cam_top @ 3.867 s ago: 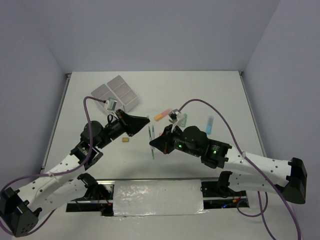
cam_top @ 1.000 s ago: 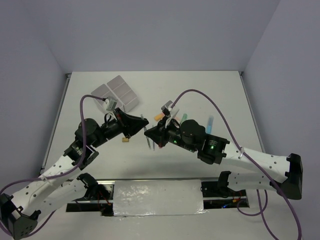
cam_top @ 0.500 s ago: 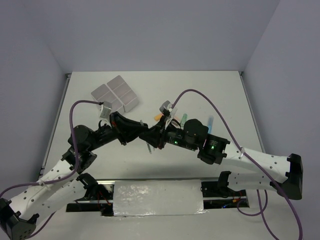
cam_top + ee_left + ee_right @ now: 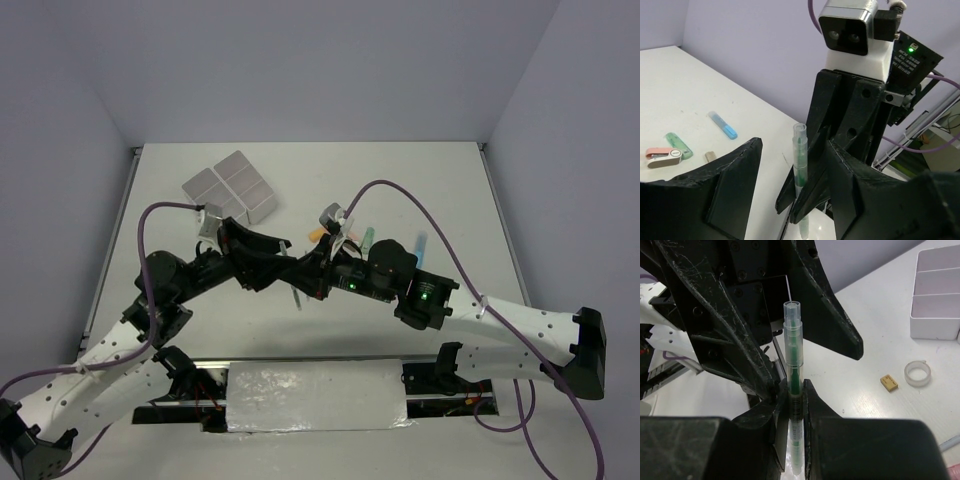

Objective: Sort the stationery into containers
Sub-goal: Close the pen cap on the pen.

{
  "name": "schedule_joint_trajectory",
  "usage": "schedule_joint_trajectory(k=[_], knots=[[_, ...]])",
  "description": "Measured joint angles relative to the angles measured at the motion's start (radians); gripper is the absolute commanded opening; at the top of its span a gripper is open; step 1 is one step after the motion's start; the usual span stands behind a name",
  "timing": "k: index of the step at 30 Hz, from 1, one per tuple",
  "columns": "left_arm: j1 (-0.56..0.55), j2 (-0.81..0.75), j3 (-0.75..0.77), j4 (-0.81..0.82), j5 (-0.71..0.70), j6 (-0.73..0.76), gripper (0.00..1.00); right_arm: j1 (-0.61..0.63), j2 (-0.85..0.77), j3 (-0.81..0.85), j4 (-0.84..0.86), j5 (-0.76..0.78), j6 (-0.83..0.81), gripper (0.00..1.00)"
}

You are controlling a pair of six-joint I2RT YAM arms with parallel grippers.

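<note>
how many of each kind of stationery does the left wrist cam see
markers: 2 (light blue marker, green marker)
staplers: 1 (reddish-pink stapler)
pens: 1 (clear pen, standing upright)
erasers: 1 (grey eraser)
total: 5

The white container block [image 4: 229, 187], two trays of oblong compartments side by side, sits flat and skewed at the far left of the worktop [image 4: 450, 190]. Just off its near side lie a clear tape ring [image 4: 917, 374] and a tan eraser [image 4: 889, 382], slightly apart. Nearer and to the block's right, a thin clear pen [image 4: 792, 340] with a green core stands upright above the worktop, pinched low on its barrel by the right gripper [image 4: 791, 396]. Further right of the block lie a green marker [image 4: 368, 237] and a light blue marker [image 4: 420, 247]. A pink stapler [image 4: 662, 156] lies just beside the green one, with a small grey eraser [image 4: 709, 157] near them.
</note>
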Motion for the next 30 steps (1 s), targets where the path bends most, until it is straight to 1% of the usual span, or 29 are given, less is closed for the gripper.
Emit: schedule_joint_trajectory(k=[3,10,12,14,19,20,21,22,24,25,30], knots=[[0.0,-0.007,0.0,-0.014,-0.023,0.005,0.66,0.0,0.0,0.0,-0.002,0.001,0.0,0.0],[0.0,-0.018,0.044,-0.057,-0.09,0.023,0.6,0.0,-0.003,-0.019,-0.012,0.002,0.0,0.0],[0.0,-0.018,0.049,-0.055,-0.098,0.027,0.57,0.0,-0.003,-0.019,-0.016,0.004,0.0,0.0],[0.0,-0.016,0.049,-0.056,-0.1,0.028,0.5,0.0,-0.003,-0.019,-0.022,0.006,0.0,0.0],[0.0,-0.003,0.049,-0.055,-0.097,0.027,0.4,0.0,-0.003,-0.019,-0.026,0.009,0.0,0.0],[0.0,0.0,0.049,-0.055,-0.097,0.027,0.33,0.0,-0.003,-0.019,-0.026,0.01,0.0,0.0],[0.0,0.005,0.049,-0.055,-0.095,0.024,0.28,0.0,-0.003,-0.019,-0.027,0.011,0.0,0.0],[0.0,0.009,0.049,-0.051,-0.09,0.026,0.19,0.0,-0.003,-0.019,-0.033,0.017,-0.001,0.0],[-0.001,0.011,0.049,-0.049,-0.082,0.021,0.1,0.0,-0.003,-0.019,-0.04,0.025,-0.004,0.0],[-0.001,0.012,0.049,-0.048,-0.079,0.022,0.01,0.0,-0.003,-0.018,-0.043,0.028,-0.005,0.0],[0.0,0.031,0.049,-0.043,-0.064,0.023,0.0,0.0,0.001,-0.002,-0.082,0.052,-0.031,0.0]])
